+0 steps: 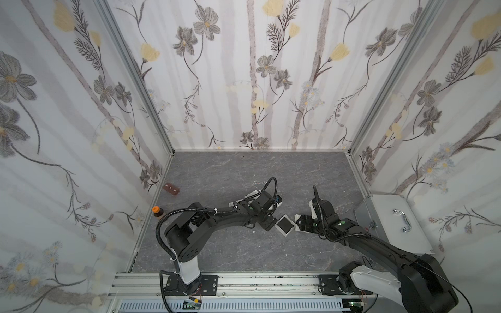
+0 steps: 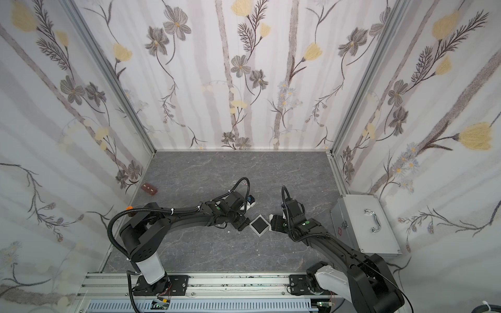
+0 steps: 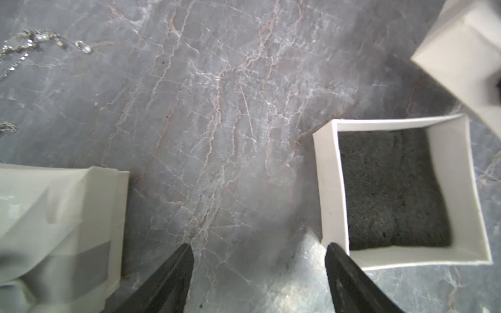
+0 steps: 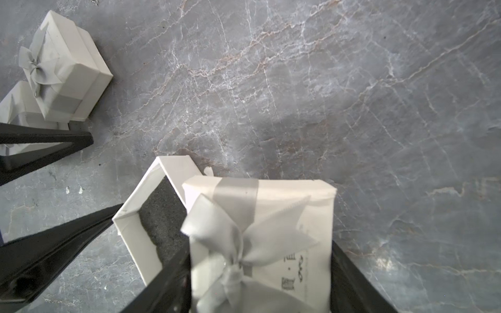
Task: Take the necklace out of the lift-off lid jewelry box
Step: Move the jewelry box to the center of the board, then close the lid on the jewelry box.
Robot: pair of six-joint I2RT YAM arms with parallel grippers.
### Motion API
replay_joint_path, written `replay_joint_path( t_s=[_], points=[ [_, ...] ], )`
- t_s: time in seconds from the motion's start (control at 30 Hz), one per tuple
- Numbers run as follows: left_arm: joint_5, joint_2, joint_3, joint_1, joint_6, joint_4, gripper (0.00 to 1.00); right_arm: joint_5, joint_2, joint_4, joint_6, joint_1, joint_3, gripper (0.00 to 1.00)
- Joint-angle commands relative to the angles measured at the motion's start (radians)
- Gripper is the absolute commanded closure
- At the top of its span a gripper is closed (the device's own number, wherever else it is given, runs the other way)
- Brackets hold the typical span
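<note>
The right hand [image 4: 260, 249] is clamping the lid [image 4: 271, 195] aside, baring the lower-centre box [image 1: 284, 225]. The left hand [image 3: 259, 245] is hovering spread and empty; the necklace [image 3: 32, 43] is lying outside

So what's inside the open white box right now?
Only a dark foam pad shows inside the box. The necklace lies out on the table, apart from it. Anything beneath the foam is hidden.
</note>
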Motion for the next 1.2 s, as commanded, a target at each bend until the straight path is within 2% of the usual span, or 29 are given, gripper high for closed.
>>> replay_joint_path(
  t_s=[0.0, 0.23, 0.43, 0.57, 0.8, 1.0, 1.17],
  points=[
    [0.029, -0.038, -0.027, -0.023, -0.031, 0.008, 0.21, -0.020, -0.013, 0.024, 0.019, 0.002, -0.014, 0.31],
    [0.132, -0.112, -0.136, -0.062, -0.128, 0.133, 0.21, -0.085, -0.054, 0.058, 0.033, 0.002, -0.036, 0.32],
    [0.154, -0.112, -0.155, -0.069, -0.169, 0.193, 0.21, -0.109, -0.061, 0.072, 0.039, 0.004, -0.030, 0.32],
    [0.095, -0.139, -0.163, -0.069, -0.175, 0.192, 0.22, -0.102, -0.048, 0.082, 0.067, 0.012, -0.027, 0.32],
    [-0.057, -0.196, -0.202, -0.065, -0.166, 0.171, 0.21, -0.050, -0.093, 0.153, 0.199, 0.063, -0.062, 0.32],
    [-0.078, -0.188, -0.227, -0.064, -0.166, 0.175, 0.22, -0.025, -0.083, 0.177, 0.270, 0.125, -0.073, 0.32],
    [-0.069, -0.149, -0.238, -0.064, -0.187, 0.222, 0.22, -0.041, -0.040, 0.219, 0.286, 0.137, -0.070, 0.32]
  ],
)
